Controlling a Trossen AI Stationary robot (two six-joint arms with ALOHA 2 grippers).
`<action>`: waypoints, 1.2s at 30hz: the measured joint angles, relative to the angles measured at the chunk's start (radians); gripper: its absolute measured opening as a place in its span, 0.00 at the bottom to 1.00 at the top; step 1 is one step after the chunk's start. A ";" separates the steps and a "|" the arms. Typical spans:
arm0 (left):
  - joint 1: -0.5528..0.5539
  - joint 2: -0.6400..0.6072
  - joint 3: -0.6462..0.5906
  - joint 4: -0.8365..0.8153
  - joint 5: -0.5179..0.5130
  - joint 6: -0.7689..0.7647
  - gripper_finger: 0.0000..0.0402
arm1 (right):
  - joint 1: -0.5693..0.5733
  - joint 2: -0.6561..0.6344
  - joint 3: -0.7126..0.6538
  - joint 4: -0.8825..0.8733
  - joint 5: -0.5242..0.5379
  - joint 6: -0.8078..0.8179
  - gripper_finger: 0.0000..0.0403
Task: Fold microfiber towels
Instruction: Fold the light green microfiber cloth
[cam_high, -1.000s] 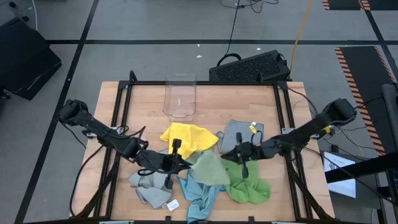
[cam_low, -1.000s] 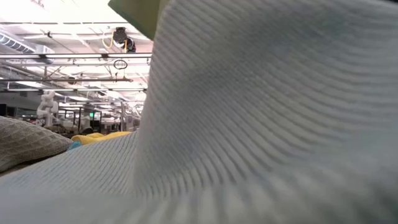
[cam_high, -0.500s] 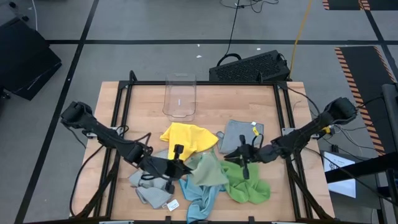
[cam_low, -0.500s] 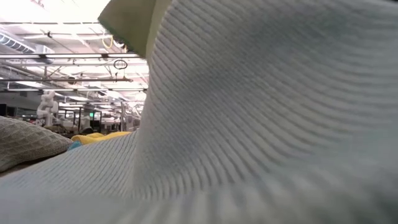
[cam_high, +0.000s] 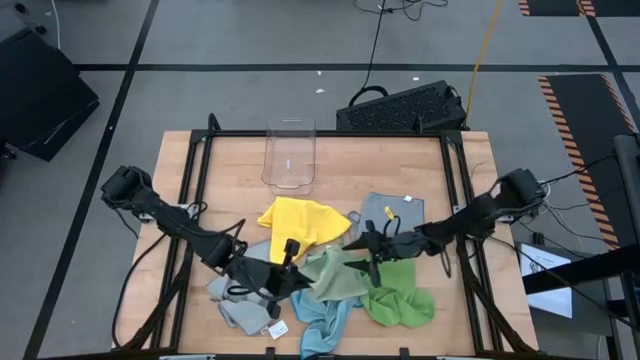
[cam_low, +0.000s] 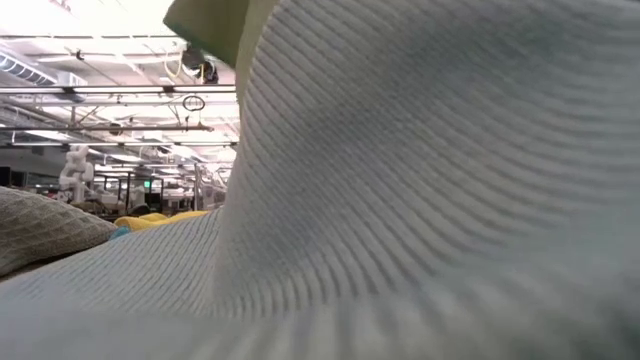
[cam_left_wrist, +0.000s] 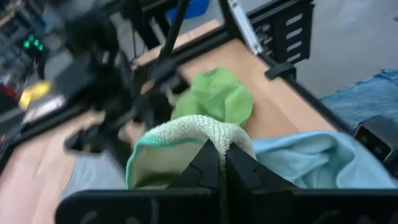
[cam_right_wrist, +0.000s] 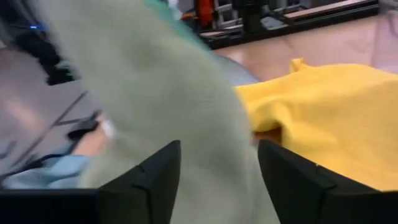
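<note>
Fingers of the left gripper (cam_left_wrist: 219, 163) are pressed together on a fold of the pale green towel (cam_left_wrist: 186, 146), which bulges up just beyond the dark fingertips in the left wrist view. From above, that left gripper (cam_high: 290, 283) sits low at the middle of the cloth heap, and the pale green towel (cam_high: 335, 275) spreads from it toward the right arm.

The right gripper (cam_right_wrist: 217, 180) has its two fingers (cam_right_wrist: 146, 180) standing apart, with the pale green cloth (cam_right_wrist: 155, 93) draped in the gap between them; the pictures do not show whether either finger is touching it. In the high view the right gripper (cam_high: 368, 252) lies at the far right edge of that same towel.

Around the two grippers the other microfiber towels lie crumpled on the wooden table (cam_high: 340, 170): the yellow towel (cam_high: 300, 220) just behind, the bright green towel (cam_high: 400, 290) to the right, the light blue towel (cam_high: 320, 315) at the near edge, one grey towel (cam_high: 240, 305) at the left and another grey towel (cam_high: 390, 212) behind the right gripper. A white tag (cam_high: 278, 328) lies beside the left grey one.

A clear plastic bin (cam_high: 289, 155) stands well apart at the far side of the table. The low view is almost filled by ribbed light cloth (cam_low: 420, 180) close to the lens.
</note>
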 joint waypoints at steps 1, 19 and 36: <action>0.000 0.000 0.000 0.007 0.003 0.014 0.03 | -0.006 0.023 0.016 0.000 -0.003 -0.012 0.54; 0.000 0.000 0.000 -0.029 -0.005 0.012 0.07 | -0.021 0.028 0.182 -0.200 -0.155 -0.138 0.04; 0.003 0.007 0.000 -0.117 -0.006 -0.196 0.10 | 0.202 -0.220 0.181 -0.506 0.519 -0.380 0.01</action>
